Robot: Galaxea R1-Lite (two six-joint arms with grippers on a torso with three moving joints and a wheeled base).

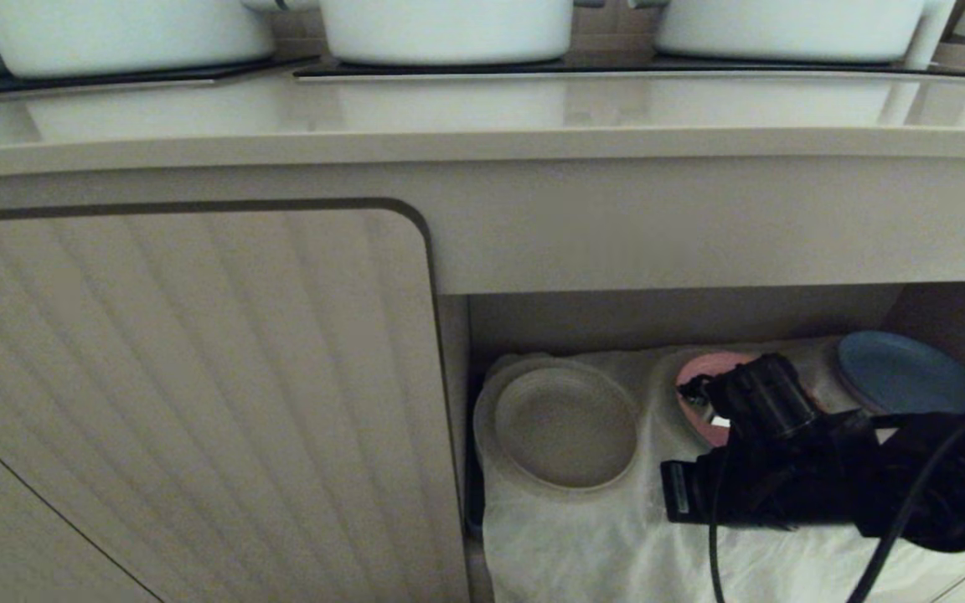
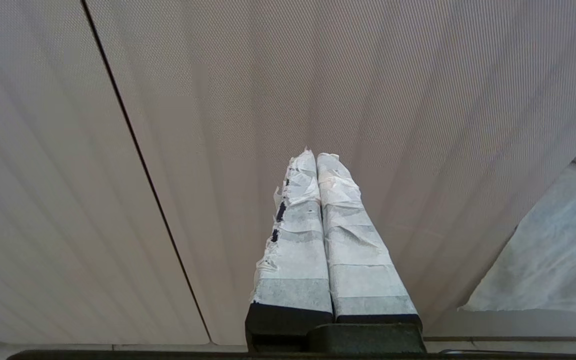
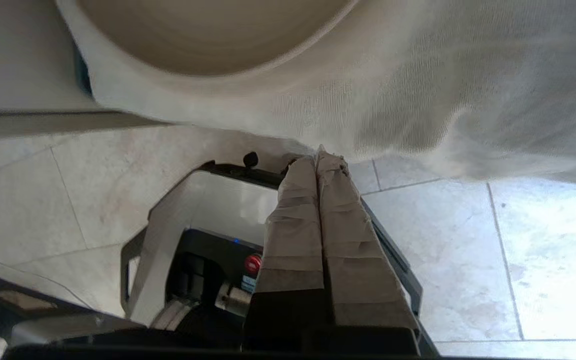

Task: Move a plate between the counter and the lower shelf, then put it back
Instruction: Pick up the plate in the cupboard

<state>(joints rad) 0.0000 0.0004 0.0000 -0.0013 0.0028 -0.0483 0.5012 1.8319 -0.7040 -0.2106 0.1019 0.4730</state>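
Right end effector (image 3: 320,160) – fingers together, empty – beside the cream plate (image 1: 566,427) on the lower shelf (image 1: 616,544); it should spread them, then straddle the rim squarely.

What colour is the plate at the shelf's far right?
Blue round plate; head view.

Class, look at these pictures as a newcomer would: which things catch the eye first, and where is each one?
The black right arm reaches into the lower shelf from the right, in front of a pink plate and a blue plate. Left of it, the cream plate sits on a hump of the wrinkled white cloth. Above, three white pots stand on the counter.
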